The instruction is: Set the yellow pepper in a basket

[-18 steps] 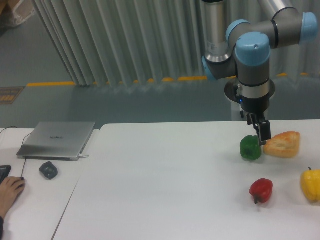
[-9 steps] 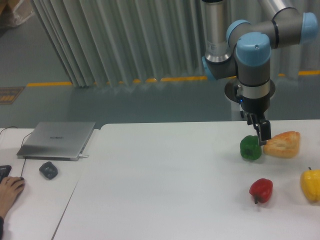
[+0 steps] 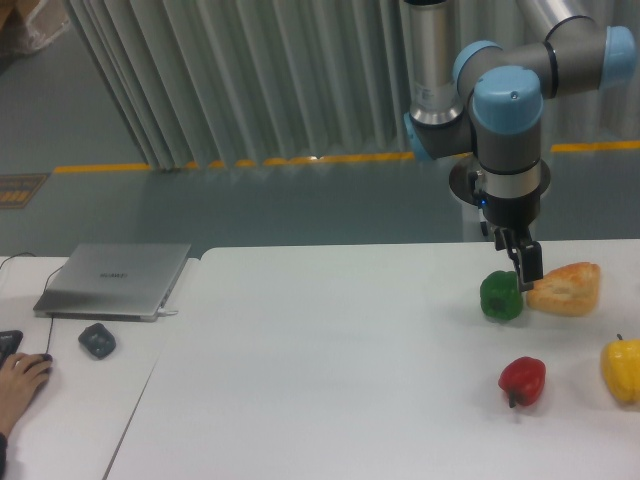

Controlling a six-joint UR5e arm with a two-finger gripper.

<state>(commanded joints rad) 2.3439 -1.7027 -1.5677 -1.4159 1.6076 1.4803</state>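
White table (image 3: 330, 380); yellow pepper (image 3: 621, 369) at rt edge (untouched); hand (image 3: 524, 266) well apart.

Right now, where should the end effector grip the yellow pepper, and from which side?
Probably from above, closing across the lobed body of the yellow pepper below its stem. It sits upright at the table's right edge, partly cut off by the frame, well clear of the red pepper.

White worktop (image 3: 330, 370). Yellow pepper (image 3: 622, 369) glossy bright yellow; red pepper (image 3: 523, 380) deep red; green pepper (image 3: 500, 297) dk green; bread wedge (image 3: 567, 289) orange-tan. Arm (image 3: 507, 110) grey w/ lt-blue caps, gripper (image 3: 526, 262) black. Laptop (image 3: 115, 279) silver, mouse (image 3: 97, 340) dk grey.
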